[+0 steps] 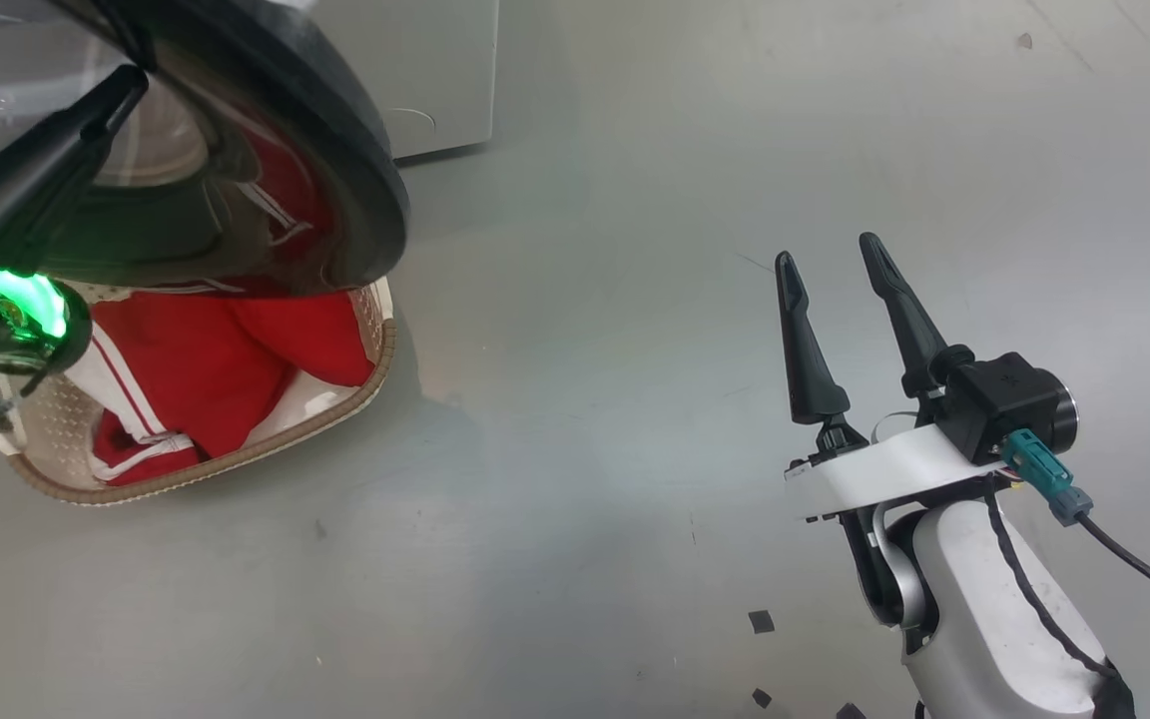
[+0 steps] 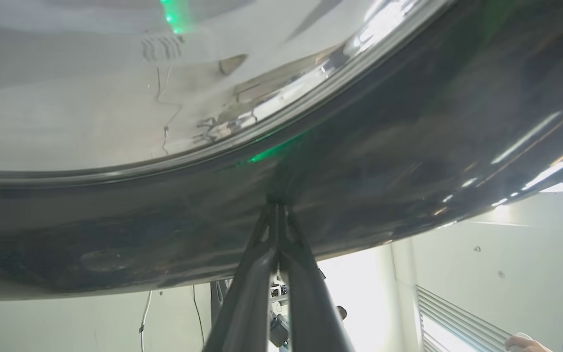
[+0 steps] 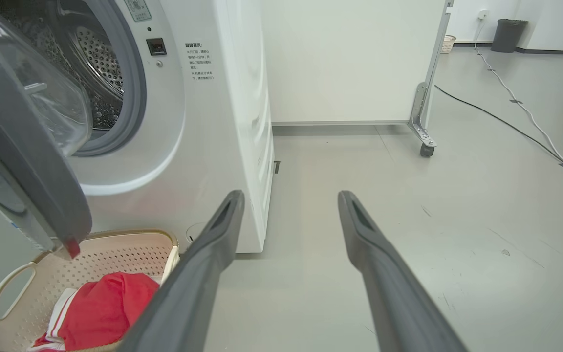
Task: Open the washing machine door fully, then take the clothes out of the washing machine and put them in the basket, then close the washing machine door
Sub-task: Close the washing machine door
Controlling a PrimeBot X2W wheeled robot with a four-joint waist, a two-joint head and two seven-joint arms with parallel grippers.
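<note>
1. Left wrist view: the left gripper's (image 2: pixel 277 215) two fingers are pressed together with nothing between them. Their tips touch the glossy black rim of the washing machine door (image 2: pixel 408 146).
2. The right gripper (image 1: pixel 828 252) is spread wide and empty above bare floor, well apart from the door.
3. The door is swung out from the washing machine (image 3: pixel 213 122), its lower edge above the basket (image 3: pixel 130 235), which sits on the floor just beside the machine's front.
4. The clothes (image 1: pixel 206 369), red with white stripes, lie in the basket. The drum (image 3: pixel 96 63) looks empty, though only part of it shows.
5. Judging by that, opening and unloading seem done. Closing the door is left, and closed fingers on the rim suit a push.
6. The floor (image 1: pixel 585 399) is smooth grey and lightly scuffed. Behind it are a white panel (image 3: pixel 359 58), a cable (image 3: pixel 506 117) along the floor and a dark bin (image 3: pixel 508 34).
</note>
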